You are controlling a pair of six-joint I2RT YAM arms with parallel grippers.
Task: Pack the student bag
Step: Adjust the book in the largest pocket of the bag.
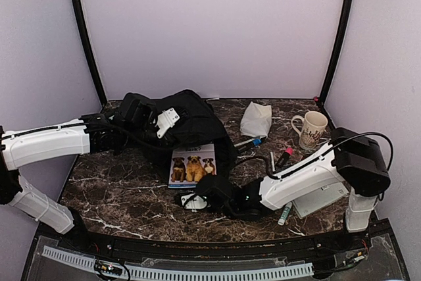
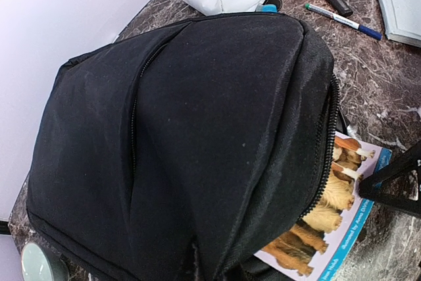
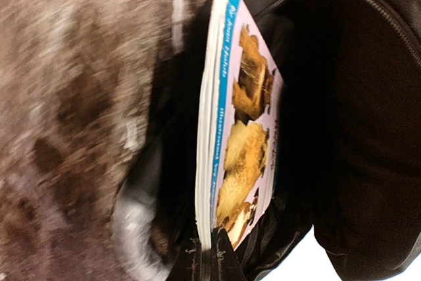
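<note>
Black woven-fabric student bag [image 1: 191, 120], a slumped dome shape with zipper tracks, sits far-centre on the dark veined marble surface [image 1: 118, 195], mouth facing near. A thin glossy book [image 1: 193, 164] with three dogs on the cover and a blue edge strip lies flat, its far end inside the bag mouth and its near end sticking out. The right tool [image 3: 210, 249] is pressed together, pinching the book's near edge. The left tool [image 1: 168, 120] is pressed together on top of the bag; fingers hidden, can't tell if cloth is caught. Right of the bag: crumpled white paper packet [image 1: 256, 120], cream ceramic mug [image 1: 313, 128] with its handle to the left, pink highlighter [image 1: 284, 156], slim blue-capped pen [image 1: 248, 142]. A flat grey box [image 1: 322, 199] lies near right.
</note>
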